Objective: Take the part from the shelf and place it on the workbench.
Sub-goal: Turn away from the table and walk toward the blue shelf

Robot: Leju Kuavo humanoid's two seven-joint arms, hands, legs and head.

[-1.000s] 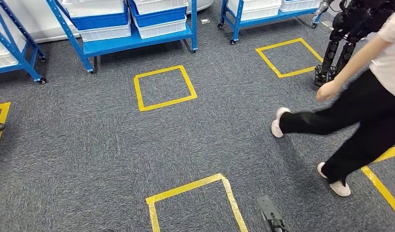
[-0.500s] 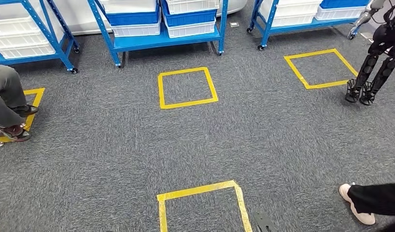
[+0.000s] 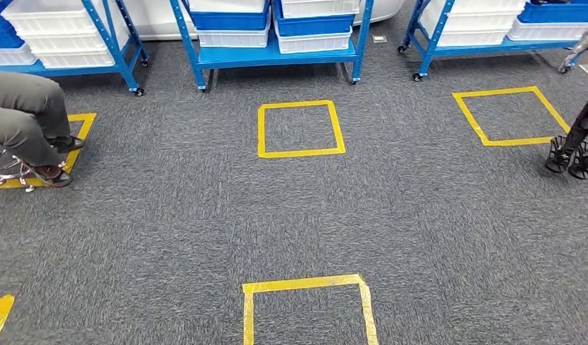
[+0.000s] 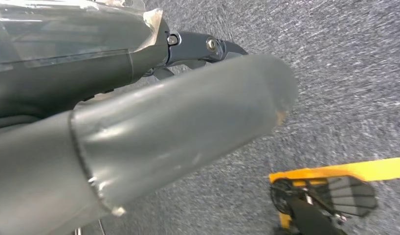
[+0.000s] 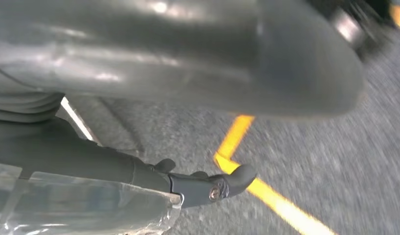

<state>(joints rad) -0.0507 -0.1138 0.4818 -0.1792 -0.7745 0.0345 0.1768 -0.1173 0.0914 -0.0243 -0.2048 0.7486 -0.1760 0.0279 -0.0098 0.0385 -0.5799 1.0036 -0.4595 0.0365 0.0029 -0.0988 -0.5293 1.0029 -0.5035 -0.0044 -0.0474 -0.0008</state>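
Blue wheeled shelves stand at the far side of the head view. The middle shelf [image 3: 277, 56] carries white and blue bins [image 3: 313, 42]; I cannot make out any part inside them. My left hand [image 4: 164, 112] hangs over grey carpet, thick thumb out and dark fingers [image 4: 203, 46] stretched, holding nothing. My right hand [image 5: 188, 58] hangs the same way, its dark fingers [image 5: 208, 186] straight above a yellow tape line, with nothing in it.
Yellow tape squares mark the carpet, one before the middle shelf [image 3: 300, 129] and one near me [image 3: 309, 284]. A seated person's legs [image 3: 29, 115] are at the left. Another robot's feet [image 3: 573, 154] stand at the right. More shelves [image 3: 492, 49] flank the middle one.
The camera has turned, so the whole picture has slid to the right. The walking person has passed out at the right and a seated person has come further into view at the left.
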